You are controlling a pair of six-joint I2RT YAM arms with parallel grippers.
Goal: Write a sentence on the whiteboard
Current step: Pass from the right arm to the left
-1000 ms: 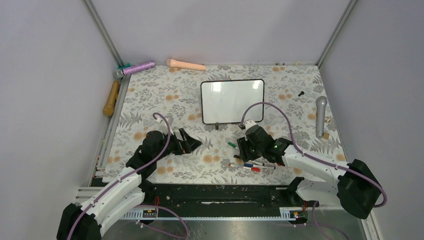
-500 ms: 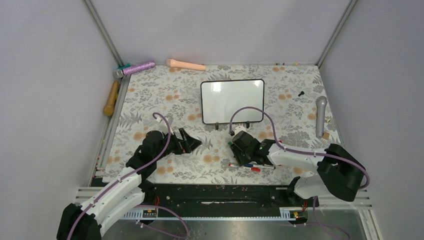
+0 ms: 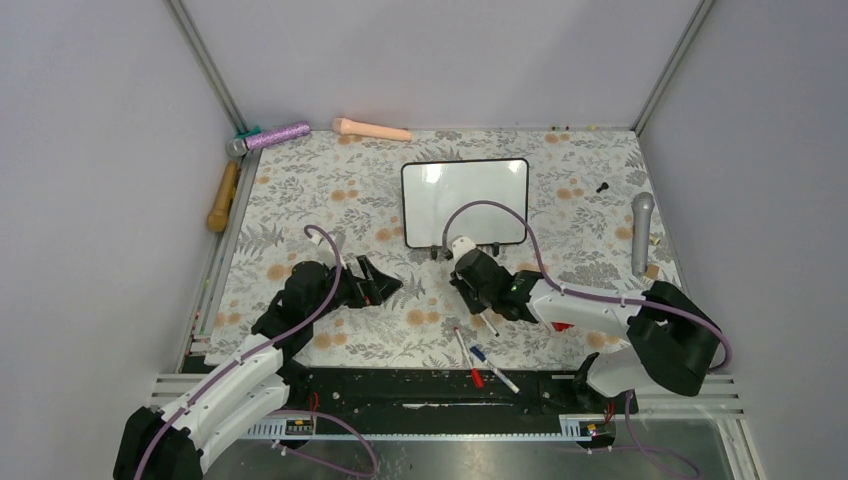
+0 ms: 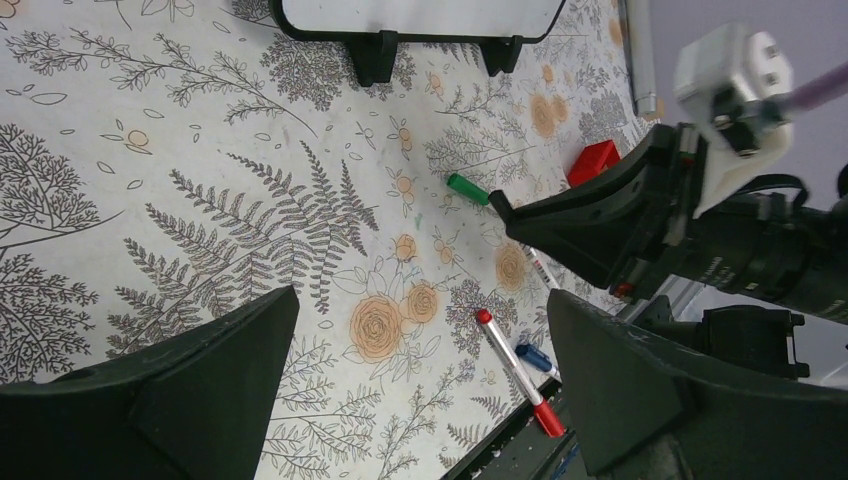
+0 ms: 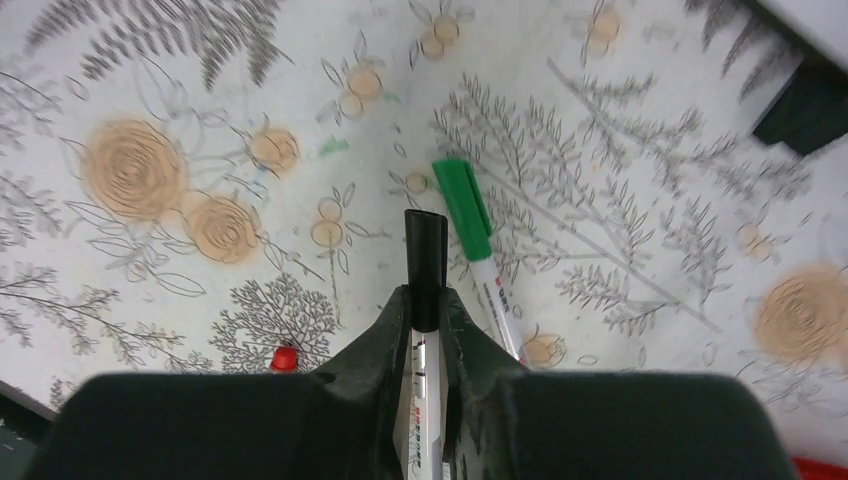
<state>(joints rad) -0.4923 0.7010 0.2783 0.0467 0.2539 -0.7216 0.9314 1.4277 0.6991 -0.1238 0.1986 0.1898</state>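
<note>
The whiteboard stands on two small black feet at the middle back of the floral mat, and no sentence shows on its white face. Its lower edge shows in the left wrist view. My right gripper sits just in front of the board, shut on a black-capped marker that sticks forward past its fingertips. A green-capped marker lies on the mat just beside that tip. My left gripper hangs above the mat to the left with its jaws wide apart and nothing between them.
A red marker and a blue marker lie near the front edge. A red block sits partly hidden under the right arm. Toy microphones lie along the edges: purple, peach, yellow, grey.
My right gripper has slid left and toward the board and closed on the black-capped marker. The red and blue markers have swung round toward the front edge. The left arm is unchanged.
</note>
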